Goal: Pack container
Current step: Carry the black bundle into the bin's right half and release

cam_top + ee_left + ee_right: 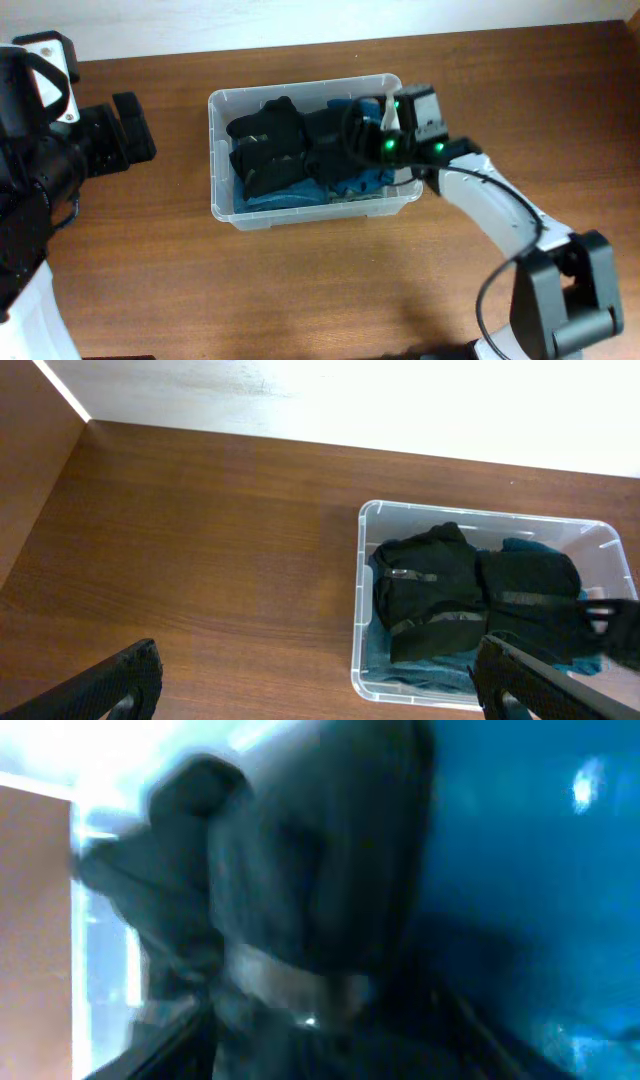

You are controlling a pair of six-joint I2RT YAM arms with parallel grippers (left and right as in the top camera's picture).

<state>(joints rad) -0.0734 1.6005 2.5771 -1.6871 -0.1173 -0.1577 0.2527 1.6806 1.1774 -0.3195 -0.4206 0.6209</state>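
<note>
The clear plastic container (222,100) stands in the middle of the table and holds black garments (268,145) on top of blue cloth (285,197). My right gripper (368,135) reaches down into its right end, over a black garment. The right wrist view is blurred and very close: a black garment (300,870) against blue cloth (520,870), with dim fingers (330,1055) spread at the bottom edge. My left gripper (128,128) is open and empty, well to the left of the container. Its fingers (320,695) frame the bare table, with the container (358,610) ahead on the right.
The brown wooden table (300,290) surrounds the container. A pale wall (300,20) runs along the table's far edge. The right arm's base (560,300) stands at the front right, and the left arm's body (30,170) fills the left side.
</note>
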